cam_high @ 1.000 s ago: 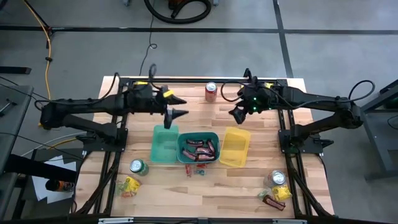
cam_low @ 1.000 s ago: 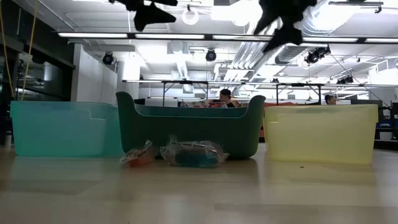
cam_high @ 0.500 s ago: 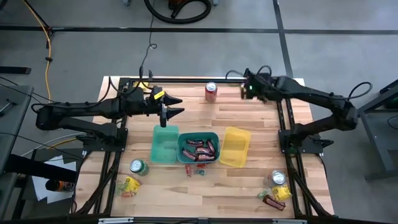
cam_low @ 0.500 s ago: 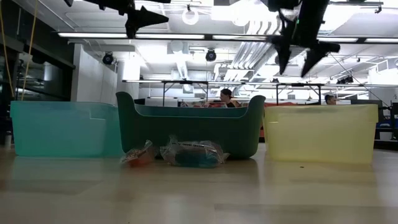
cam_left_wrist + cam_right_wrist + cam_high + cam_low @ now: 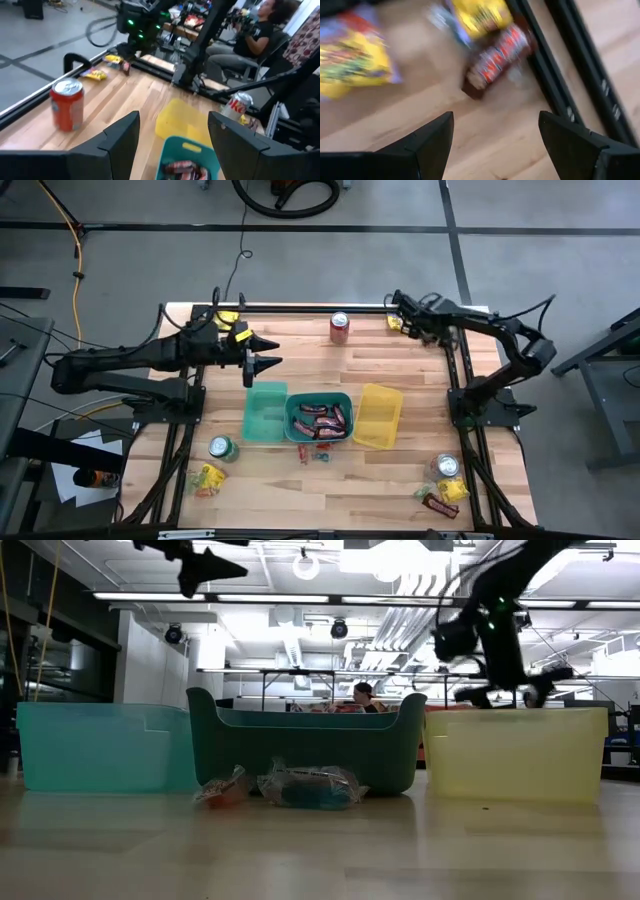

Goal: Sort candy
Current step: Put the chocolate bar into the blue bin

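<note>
Candy lies in heaps. At the far right corner are a brown-red bar [image 5: 497, 55] and yellow packets [image 5: 350, 60], and my right gripper [image 5: 500, 145] hangs open just above them, pointing down [image 5: 400, 324]. Several bars [image 5: 322, 418] lie in the dark teal bin [image 5: 292, 420]. More candy lies before that bin [image 5: 315, 456], at the front left [image 5: 205, 480] and at the front right [image 5: 445, 495]. My left gripper [image 5: 270, 352] hovers open and level, high over the table behind the light teal bin [image 5: 264, 412].
A yellow bin [image 5: 378, 418] stands to the right of the dark teal one. A red can [image 5: 340, 327] stands at the far edge, a green can [image 5: 222, 448] at the front left, and another can [image 5: 447, 466] at the front right. Black frame rails [image 5: 555, 75] border the corner candy.
My right gripper has swung from over the table's middle toward the far right corner, sunk low, and tipped and rolled until it points down at the candy there. My left gripper has drawn back toward the table's left edge. Both have stayed open.
</note>
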Available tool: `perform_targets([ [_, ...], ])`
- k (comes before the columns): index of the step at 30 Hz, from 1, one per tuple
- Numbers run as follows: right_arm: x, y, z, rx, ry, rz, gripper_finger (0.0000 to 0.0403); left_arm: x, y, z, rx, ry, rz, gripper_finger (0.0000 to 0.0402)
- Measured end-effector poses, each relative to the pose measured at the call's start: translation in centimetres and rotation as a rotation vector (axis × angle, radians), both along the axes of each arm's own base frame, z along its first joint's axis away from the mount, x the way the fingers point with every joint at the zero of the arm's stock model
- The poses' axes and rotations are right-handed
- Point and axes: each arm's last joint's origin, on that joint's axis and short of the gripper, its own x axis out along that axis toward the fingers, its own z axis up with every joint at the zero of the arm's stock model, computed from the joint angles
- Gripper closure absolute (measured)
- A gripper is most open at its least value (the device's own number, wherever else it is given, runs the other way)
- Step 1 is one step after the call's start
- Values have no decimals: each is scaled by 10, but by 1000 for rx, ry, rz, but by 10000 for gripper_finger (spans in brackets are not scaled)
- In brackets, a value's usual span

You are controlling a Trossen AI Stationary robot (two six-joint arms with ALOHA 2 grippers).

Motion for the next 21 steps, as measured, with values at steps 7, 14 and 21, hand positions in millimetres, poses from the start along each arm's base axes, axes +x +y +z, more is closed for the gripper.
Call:
perform_targets([
  [7,-6,2,-27,-154,-132,-173,116,-20,-1,10,50,-34,62,179],
  [14,-15,-14,-44,-190,-124,-318,117,-28,-1,14,75,-60,104,179],
  [21,-21,-26,-59,-142,-109,-369,160,-28,0,14,67,-61,148,179],
])
